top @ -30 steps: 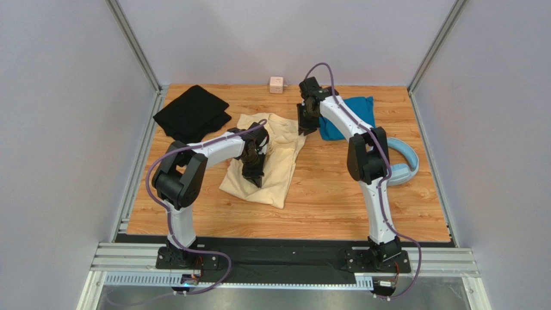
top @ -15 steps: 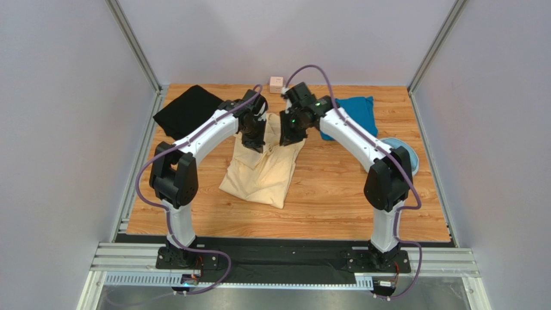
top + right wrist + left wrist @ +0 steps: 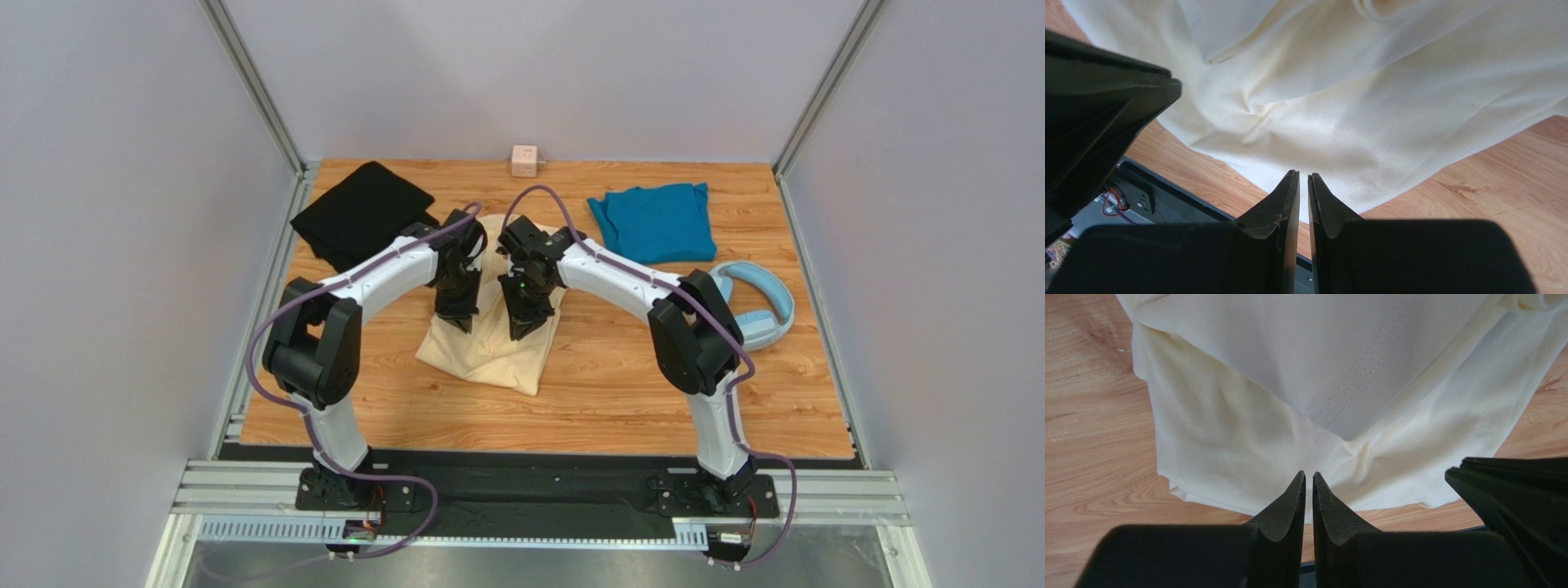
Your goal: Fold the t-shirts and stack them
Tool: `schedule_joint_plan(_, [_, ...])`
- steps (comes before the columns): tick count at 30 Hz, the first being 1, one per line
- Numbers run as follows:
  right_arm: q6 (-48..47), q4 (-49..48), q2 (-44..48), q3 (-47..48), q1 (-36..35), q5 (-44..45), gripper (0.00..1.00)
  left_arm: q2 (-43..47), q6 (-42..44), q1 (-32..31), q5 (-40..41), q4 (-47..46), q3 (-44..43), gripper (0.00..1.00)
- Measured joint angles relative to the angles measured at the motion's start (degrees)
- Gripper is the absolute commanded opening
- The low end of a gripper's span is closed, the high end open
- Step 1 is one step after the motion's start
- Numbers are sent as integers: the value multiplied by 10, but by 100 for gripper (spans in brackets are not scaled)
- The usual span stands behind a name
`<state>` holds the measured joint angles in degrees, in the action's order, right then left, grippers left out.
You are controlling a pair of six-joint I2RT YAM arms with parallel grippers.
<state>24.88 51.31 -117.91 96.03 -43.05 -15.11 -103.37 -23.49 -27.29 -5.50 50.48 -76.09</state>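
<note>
The cream t-shirt (image 3: 491,358) lies crumpled mid-table, filling the left wrist view (image 3: 1290,386) and the right wrist view (image 3: 1389,110). My left gripper (image 3: 463,316) and right gripper (image 3: 523,325) hang side by side over its middle, pointing down. The left gripper (image 3: 1309,475) is shut to a thin slit, with cloth lying just past its tips and nothing showing between the fingers. The right gripper (image 3: 1303,175) stands the same way. Whether the tips touch the cloth is unclear. The teal t-shirt (image 3: 656,221) lies folded at the back right. The black t-shirt (image 3: 362,214) lies at the back left.
Light-blue headphones (image 3: 758,309) rest near the right edge, beside the right arm's elbow. A small pink cube (image 3: 525,159) sits against the back wall. Grey walls close in the wooden table (image 3: 638,380) on three sides.
The right gripper moved from the cream shirt's back right corner toward its middle and narrowed its jaws. The left gripper ended close to where it had been.
</note>
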Motion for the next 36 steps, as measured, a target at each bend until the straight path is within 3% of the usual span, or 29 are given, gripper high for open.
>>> schedule_joint_plan(8, [9, -25, -67, -15, -1, -5, 1, 5, -5, 0, 1, -47, 23, 6])
schedule_joint_plan(10, [12, -25, -69, -16, 0, -18, 0, -6, -5, 0, 0, -64, 23, 0])
schedule_joint_plan(15, [14, -38, -62, -28, -3, -19, 0, -67, -7, 0, -1, -90, 10, 0])
schedule_joint_plan(23, [14, -59, -45, -57, -4, -16, 0, -119, -4, 6, 8, -84, -74, 0])
schedule_joint_plan(36, [7, -69, -32, -80, -4, -21, 0, -177, 14, 68, 19, -84, -216, 0])
